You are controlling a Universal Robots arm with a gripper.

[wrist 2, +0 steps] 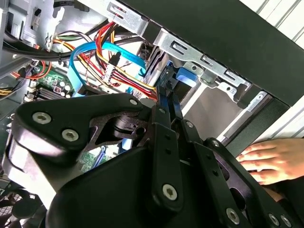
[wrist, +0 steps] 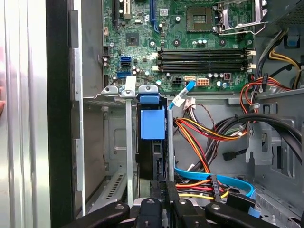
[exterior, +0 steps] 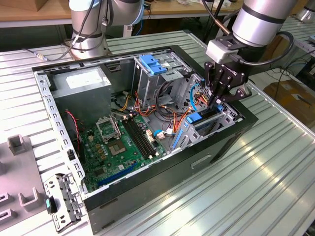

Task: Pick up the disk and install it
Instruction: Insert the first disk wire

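Gripping the disk (wrist: 152,124) by its near end, with the jaws of the gripper (wrist: 164,186) clenched narrow on the thin edge, as also seen on the gripper (wrist 2: 166,97) in the second wrist view. Standing on edge inside the metal drive bay (wrist: 129,142) at the front corner of the black case (exterior: 221,142), blue carrier tab toward the motherboard (wrist: 190,28), dark body below it. Long axis running straight away from the jaws and down into the slot, in line with the fingers, so no sideways offset to judge (the single arm being the one and only reach here). Seated only partway by the look of it, with the blue end proud of the bay's rim in the exterior view (exterior: 199,119). Just beside the bay, a bundle of red, orange and yellow wires (wrist: 194,137) and a flat blue cable (wrist: 213,178), close to the disk's side but apart from it. Outside the case wall, a person's hand (wrist 2: 266,161) resting flat on the ribbed table (exterior: 236,187). No writing legible on the disk; a white label (exterior: 81,81) on the grey power supply, print too small to make out.
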